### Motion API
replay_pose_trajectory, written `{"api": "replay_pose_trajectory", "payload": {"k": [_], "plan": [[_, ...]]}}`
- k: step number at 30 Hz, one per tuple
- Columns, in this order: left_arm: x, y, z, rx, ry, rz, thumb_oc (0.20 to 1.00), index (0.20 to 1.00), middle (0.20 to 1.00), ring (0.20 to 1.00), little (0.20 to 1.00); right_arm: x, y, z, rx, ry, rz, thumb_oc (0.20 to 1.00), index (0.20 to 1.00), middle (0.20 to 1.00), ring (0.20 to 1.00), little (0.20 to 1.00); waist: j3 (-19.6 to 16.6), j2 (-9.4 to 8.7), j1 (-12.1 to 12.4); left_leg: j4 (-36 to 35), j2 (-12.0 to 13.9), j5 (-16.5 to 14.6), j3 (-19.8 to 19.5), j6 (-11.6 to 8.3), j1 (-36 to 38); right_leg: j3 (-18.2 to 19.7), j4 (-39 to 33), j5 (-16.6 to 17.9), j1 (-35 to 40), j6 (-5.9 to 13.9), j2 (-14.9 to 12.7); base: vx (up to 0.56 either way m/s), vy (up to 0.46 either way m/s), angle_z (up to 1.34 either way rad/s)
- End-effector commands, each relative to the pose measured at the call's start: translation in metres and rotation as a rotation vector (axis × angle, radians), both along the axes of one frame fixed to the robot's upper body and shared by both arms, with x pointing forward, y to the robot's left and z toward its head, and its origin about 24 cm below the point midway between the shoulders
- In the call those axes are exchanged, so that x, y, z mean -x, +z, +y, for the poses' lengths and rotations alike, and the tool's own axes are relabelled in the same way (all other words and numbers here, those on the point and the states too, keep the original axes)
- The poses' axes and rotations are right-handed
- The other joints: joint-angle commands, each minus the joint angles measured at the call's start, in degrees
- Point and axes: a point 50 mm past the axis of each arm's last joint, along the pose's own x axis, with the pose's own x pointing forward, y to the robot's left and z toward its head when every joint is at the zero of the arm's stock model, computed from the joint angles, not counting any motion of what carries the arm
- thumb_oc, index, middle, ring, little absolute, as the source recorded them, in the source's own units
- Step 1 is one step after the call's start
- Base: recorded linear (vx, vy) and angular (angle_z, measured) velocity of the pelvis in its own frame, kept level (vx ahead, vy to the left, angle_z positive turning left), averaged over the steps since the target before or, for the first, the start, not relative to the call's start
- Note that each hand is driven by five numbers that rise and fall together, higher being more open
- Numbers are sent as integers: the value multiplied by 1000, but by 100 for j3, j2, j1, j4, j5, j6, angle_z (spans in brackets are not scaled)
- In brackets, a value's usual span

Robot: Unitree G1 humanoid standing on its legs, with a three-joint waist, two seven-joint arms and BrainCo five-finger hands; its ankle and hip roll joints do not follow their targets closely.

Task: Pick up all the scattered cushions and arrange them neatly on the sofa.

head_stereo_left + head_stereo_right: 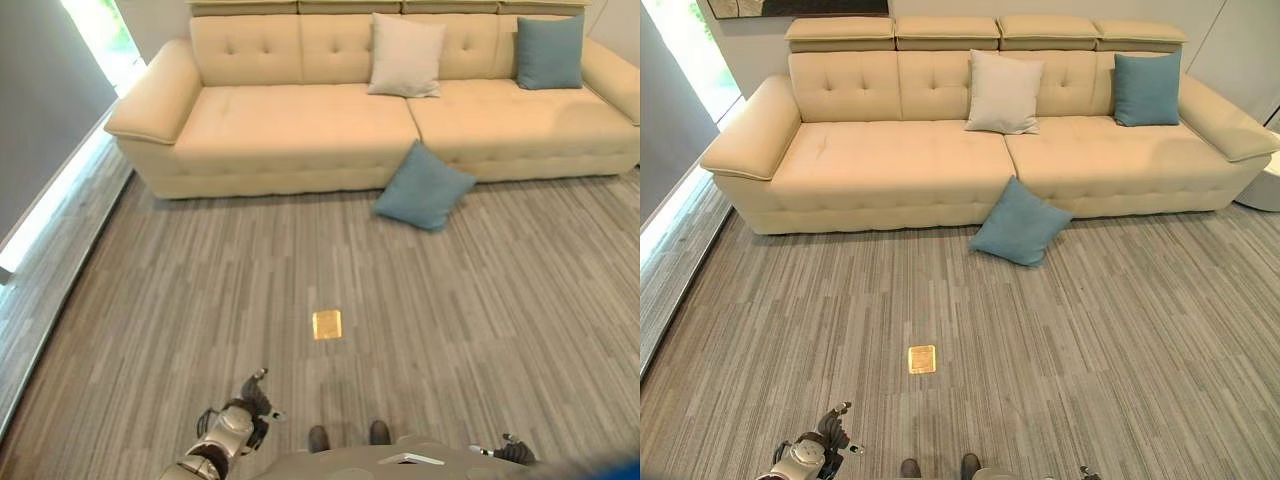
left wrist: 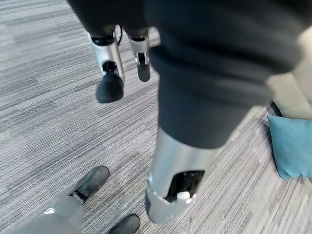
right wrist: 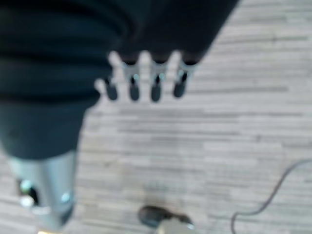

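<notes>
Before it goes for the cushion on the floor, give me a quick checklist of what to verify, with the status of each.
1. Target found: blue floor cushion leans against the sofa front, by the seat seam. Ok.
2. Path: bare carpet with only a flat yellow square between robot and cushion. Ok.
3. Left hand free: fingers relaxed, holding nothing. Ok.
4. Right hand free: fingers straight, nothing in them. Ok.
5. Within reach: both hands hang low, far from the cushion. Not ok; walk closer first.
6. Room on the sofa: cream cushion and blue cushion stand against the backrest, left seat bare. Ok.
</notes>
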Motion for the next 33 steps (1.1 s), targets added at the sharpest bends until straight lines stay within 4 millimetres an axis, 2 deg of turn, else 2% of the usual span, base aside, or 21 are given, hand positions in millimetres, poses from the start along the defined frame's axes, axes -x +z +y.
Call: {"api": "replay_pose_trajectory", "payload": {"k": [1,5,11,17,19,22,23,26,30,33], "plan": [[-11,5,10,-34,23,-19,1000,1000,1000,1000,1000,-1,3,-11,58,25,21,1000,1000,1000,1000,1000,-95,-193,-78,137,159,-881,-65,-224,282,130,129,-387,41,477,-295,0,0,0],[-10,4,9,-22,37,-12,1000,1000,1000,1000,1000,2,1,-9,57,34,39,1000,1000,1000,1000,1000,-100,-184,-87,119,191,-845,-70,-251,287,133,95,-396,61,465,-274,-10,-24,-1],[-7,2,10,-80,-61,24,1000,1000,1000,1000,1000,6,1,-10,73,32,50,1000,1000,1000,1000,1000,-67,-144,-166,189,269,-816,-68,-311,261,147,125,-444,59,403,-215,-38,-58,-3],[-6,1,5,-78,-78,36,1000,1000,1000,1000,1000,8,0,-6,61,5,50,1000,1000,1000,1000,1000,39,-179,-270,918,335,-1029,-159,-302,-22,386,265,-514,-38,274,-152,-60,-50,-7],[-8,1,0,-59,-76,27,1000,1000,1000,1000,1000,2,1,-6,61,7,28,1000,1000,1000,1000,1000,132,-197,-231,1246,248,-1148,-435,-301,-127,565,384,-529,-98,224,-99,-30,4,-29],[-17,2,-11,-37,-95,-1,1000,1000,1000,1000,1000,-6,3,-10,80,6,6,1000,1000,1000,1000,1000,258,-240,-84,1666,-238,-1196,-1417,-300,-605,935,484,-471,-227,226,-57,-38,29,-66],[-17,2,-13,-31,-96,2,1000,1000,1000,1000,1000,-8,4,-11,78,1,1,1000,1000,1000,1000,1000,250,-230,-102,1628,-269,-1230,-1476,-278,-606,1000,483,-452,-251,242,-35,31,56,-116],[-14,0,-18,-18,-105,17,1000,1000,1000,1000,1000,-6,4,-13,83,-2,13,1000,1000,1000,1000,1000,206,-152,-143,1342,-277,-1268,-1371,-152,-383,1278,487,-383,-295,328,14,80,140,-92],[-14,-1,-19,-28,-128,19,1000,1000,1000,1000,1000,-13,4,-11,85,40,19,1000,1000,1000,1000,1000,245,-97,-117,1061,-239,-1179,-1021,8,-312,1522,661,-289,-604,469,0,-8,173,-98],[-14,1,-13,-38,-105,12,1000,1000,1000,1000,1000,-23,5,-9,91,79,10,1000,1000,1000,1000,1000,338,-84,10,809,-184,-1096,-709,114,-304,1482,899,-253,-930,603,-21,-79,104,-92]]}}
